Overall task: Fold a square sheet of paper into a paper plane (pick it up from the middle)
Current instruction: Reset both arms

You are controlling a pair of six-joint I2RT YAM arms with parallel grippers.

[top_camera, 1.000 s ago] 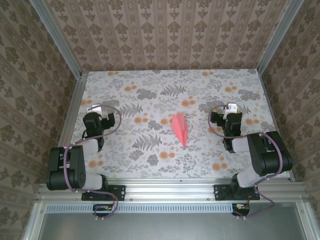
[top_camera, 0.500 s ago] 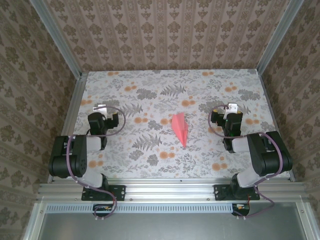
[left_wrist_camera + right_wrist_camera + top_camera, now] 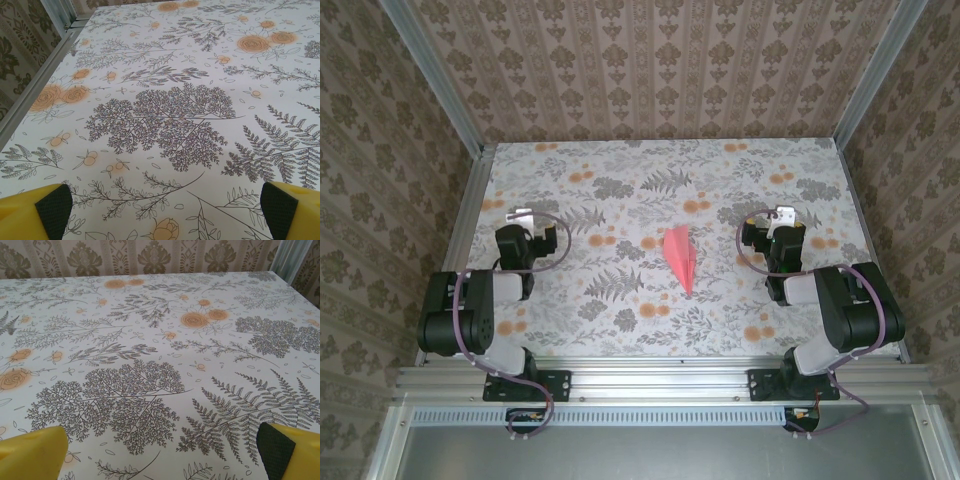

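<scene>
Narrow creased salmon-pink paper plane (image 3: 682, 258) flat at centre of floral-print table (image 3: 620, 180), left gripper (image 3: 520, 216) and right gripper (image 3: 782, 213) near side edges, yellow-fingered jaws spread wide, empty

A staged robot test booth: aluminium framing (image 3: 670, 372) boxes a floral-patterned surface (image 3: 620, 170), with damask wallpaper panels (image 3: 660, 70) as walls.

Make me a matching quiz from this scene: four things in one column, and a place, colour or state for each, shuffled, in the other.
Things
1. plane
2. left gripper
3. right gripper
4. table

Descriptions
A. floral print
B. open, to the right of the plane
C. salmon pink, folded to a dart
D. open, to the left of the plane

Pairs: 1-C, 2-D, 3-B, 4-A
</scene>
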